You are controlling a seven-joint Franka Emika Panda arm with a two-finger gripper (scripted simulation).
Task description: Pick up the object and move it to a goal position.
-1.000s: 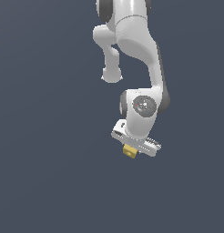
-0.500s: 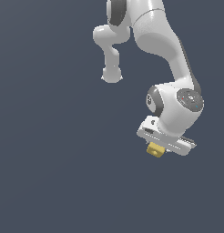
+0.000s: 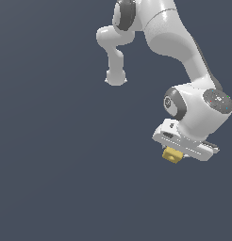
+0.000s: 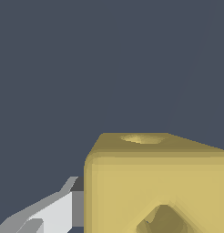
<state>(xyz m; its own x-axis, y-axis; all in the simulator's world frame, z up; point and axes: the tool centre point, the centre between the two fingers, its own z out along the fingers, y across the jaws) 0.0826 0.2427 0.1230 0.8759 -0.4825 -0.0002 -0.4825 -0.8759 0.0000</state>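
The small yellow cube (image 3: pixel 172 154) hangs just under my white gripper (image 3: pixel 173 154) at the exterior view's right, above the dark grey floor. My gripper is shut on the cube. In the wrist view the cube (image 4: pixel 155 182) fills much of the picture, with a round hole in one face and a notch in another. One grey-white fingertip (image 4: pixel 54 211) presses against its side. The other finger is hidden by the cube.
The white arm (image 3: pixel 184 56) reaches down from the top of the exterior view to the gripper. A plain dark grey surface (image 3: pixel 56 164) lies all around. No goal marker shows.
The arm has carried the cube toward the exterior view's right over the last second, keeping about the same height. The grip on the cube is unchanged.
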